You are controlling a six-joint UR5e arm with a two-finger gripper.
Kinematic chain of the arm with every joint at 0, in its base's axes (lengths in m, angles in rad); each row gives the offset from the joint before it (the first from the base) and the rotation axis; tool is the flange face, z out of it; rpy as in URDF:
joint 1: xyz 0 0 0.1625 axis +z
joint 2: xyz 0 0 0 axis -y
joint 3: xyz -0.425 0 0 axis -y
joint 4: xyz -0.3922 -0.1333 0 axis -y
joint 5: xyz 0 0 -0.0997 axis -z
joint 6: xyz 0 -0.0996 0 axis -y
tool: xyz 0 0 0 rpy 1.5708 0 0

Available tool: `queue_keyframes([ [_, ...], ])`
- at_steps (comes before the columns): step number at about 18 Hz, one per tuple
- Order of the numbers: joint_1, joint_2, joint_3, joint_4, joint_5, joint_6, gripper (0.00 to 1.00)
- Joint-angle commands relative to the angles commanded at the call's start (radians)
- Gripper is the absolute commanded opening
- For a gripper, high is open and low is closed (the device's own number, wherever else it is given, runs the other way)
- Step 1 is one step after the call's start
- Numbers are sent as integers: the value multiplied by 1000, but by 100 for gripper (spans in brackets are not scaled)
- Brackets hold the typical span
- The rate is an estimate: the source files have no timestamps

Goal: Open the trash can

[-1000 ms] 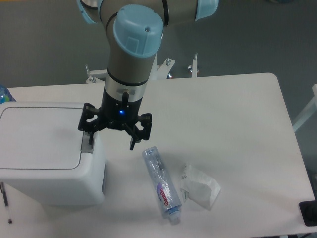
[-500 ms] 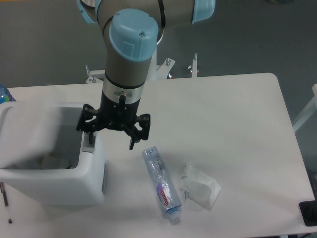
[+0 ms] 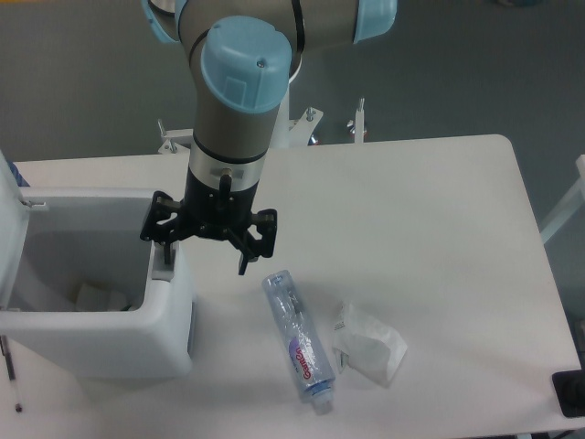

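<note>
The trash can (image 3: 101, 311) sat at the left of the table (image 3: 430, 229), its lid up. Inside lay some white scraps. My gripper (image 3: 207, 255) hung over its right edge, jaws wide, holding nothing. A bottle (image 3: 299, 341) and a crumpled wrapper (image 3: 368, 347) lay to the right.

Your gripper (image 3: 205, 260) hangs with spread fingers over the right rim of the trash can (image 3: 101, 343); one finger sits at the grey button strip (image 3: 164, 272), so there is no slack on that side.

The lid (image 3: 9, 233) stands raised at the far left edge and the can's mouth is open from above. Pale scraps (image 3: 101, 296) lie on its floor.

Right of the gripper, a plastic bottle (image 3: 299, 340) lies flat on the table (image 3: 430, 229), with a crumpled white wrapper (image 3: 368, 349) just beside it. Both block a low sweep toward the near edge.

The far right half of the table gives you free passage.
</note>
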Motion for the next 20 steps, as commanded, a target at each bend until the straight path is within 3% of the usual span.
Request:
queue_keyframes([
  [4,5,-8,6,6,2,9,100],
  [12,106,-2,26,0,0,23,100],
  [18,132,-12,37,15,0,26,100],
  [20,170,-20,37,12,0,95,100],
])
